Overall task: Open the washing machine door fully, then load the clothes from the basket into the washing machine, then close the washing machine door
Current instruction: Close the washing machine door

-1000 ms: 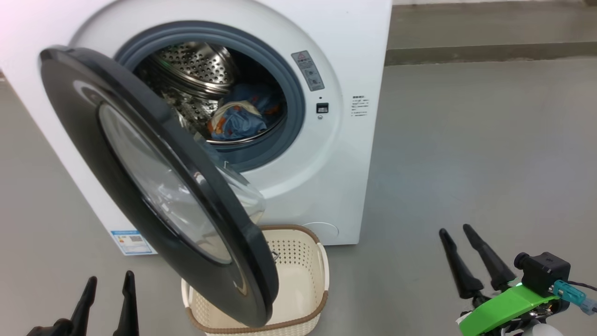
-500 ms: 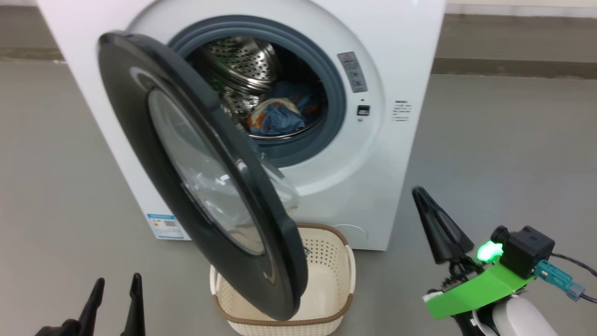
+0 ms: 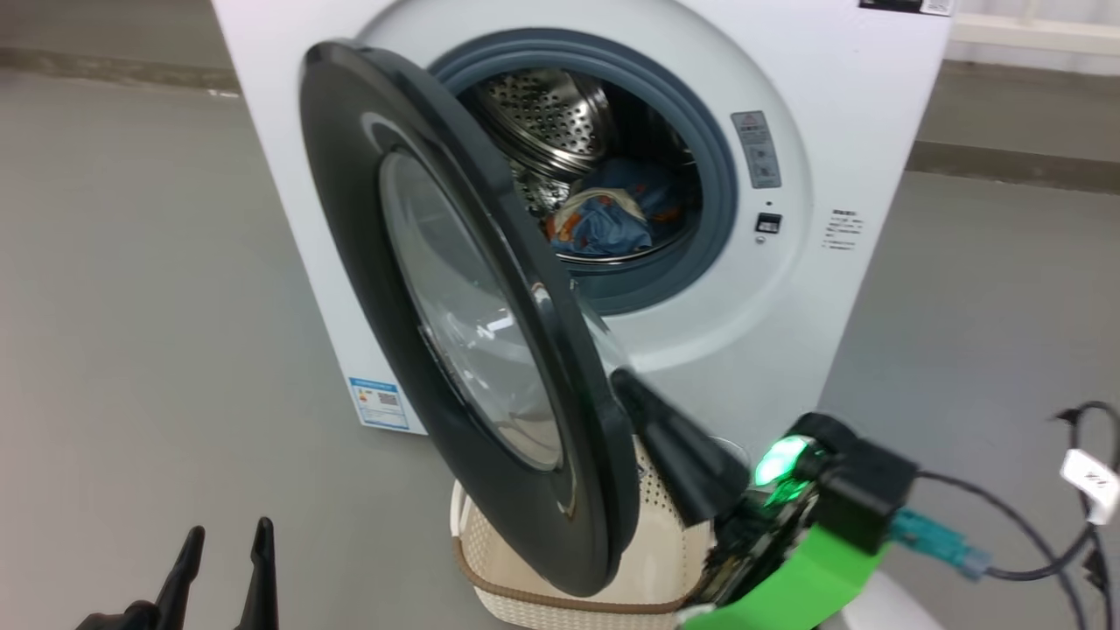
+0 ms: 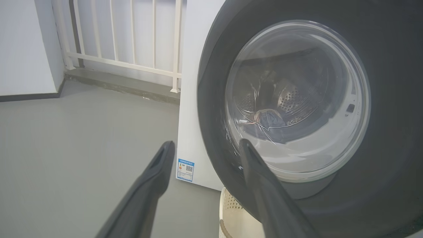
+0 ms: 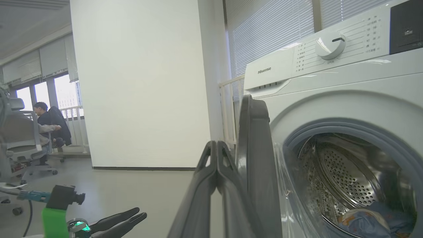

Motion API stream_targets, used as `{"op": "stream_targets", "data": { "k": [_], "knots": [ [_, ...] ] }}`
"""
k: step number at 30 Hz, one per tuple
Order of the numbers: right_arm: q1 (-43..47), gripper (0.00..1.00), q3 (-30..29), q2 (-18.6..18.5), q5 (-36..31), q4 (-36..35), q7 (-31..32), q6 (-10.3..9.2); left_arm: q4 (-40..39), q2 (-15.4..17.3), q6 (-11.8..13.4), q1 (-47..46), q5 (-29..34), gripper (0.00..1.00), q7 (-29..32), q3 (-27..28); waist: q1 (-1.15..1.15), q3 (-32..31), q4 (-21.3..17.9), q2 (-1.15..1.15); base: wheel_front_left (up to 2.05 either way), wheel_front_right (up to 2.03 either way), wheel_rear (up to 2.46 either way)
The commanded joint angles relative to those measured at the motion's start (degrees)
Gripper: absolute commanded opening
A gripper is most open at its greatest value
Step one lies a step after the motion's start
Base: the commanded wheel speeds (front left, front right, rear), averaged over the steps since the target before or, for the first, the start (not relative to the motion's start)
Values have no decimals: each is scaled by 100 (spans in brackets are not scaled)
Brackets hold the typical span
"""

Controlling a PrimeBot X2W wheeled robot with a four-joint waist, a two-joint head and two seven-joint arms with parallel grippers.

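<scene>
The washing machine (image 3: 840, 114) stands with its black round door (image 3: 464, 315) swung about halfway out, the glass window facing left. Blue printed clothes (image 3: 604, 223) lie inside the steel drum (image 5: 343, 172). Below the door's lower edge sits the cream basket (image 3: 499, 591); the part of its inside that I see holds nothing. My right gripper (image 3: 623, 378) is shut and empty, its tip close beside the door's free edge (image 5: 256, 158); I cannot tell whether they touch. At the lower left my left gripper (image 3: 223, 542) is open and empty, pointing toward the door's outer face (image 4: 297, 99).
Grey floor lies on both sides of the machine. A white railing (image 4: 132, 36) stands behind it on the left, and a blue label (image 4: 185, 169) is stuck low on its front. Cables (image 3: 1041, 525) hang at the right. A person (image 5: 46, 122) sits far off.
The camera has turned, shifting the machine rightward in the picture. My right gripper went from open to shut and moved left and up to the door's free edge. The left gripper stayed open.
</scene>
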Motion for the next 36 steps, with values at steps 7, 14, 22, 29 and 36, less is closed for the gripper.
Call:
{"op": "stream_targets", "data": {
  "k": [7, 14, 22, 29, 36],
  "knots": [
    [-201, 0, 782, 41, 132, 211, -27, 56, -128, 96, -13, -182, -36, 100, -37, 199, 0, -19, 228, 0, 0, 0, 0],
    [-318, 0, 1264, -64, 264, 987, -27, 56, -134, 74, -13, -201, -39, 100, -37, 206, 0, -4, 317, 0, 0, 0, 0],
    [-542, 0, 1563, -75, 398, 1815, -27, 56, -143, 66, -13, -203, -53, 100, -37, 199, 0, 29, 394, 0, 0, 0, 0],
    [-662, 0, 1609, -95, 569, 2379, -27, 56, -154, 20, -13, -230, -99, 100, -37, 220, 0, 40, 524, 0, 0, 0, 0],
    [-733, 0, 1503, -245, 607, 2683, -27, 56, -183, 22, -13, -215, -110, 100, -37, 219, 0, 70, 620, 0, 0, 0, 0]
  ]
}}
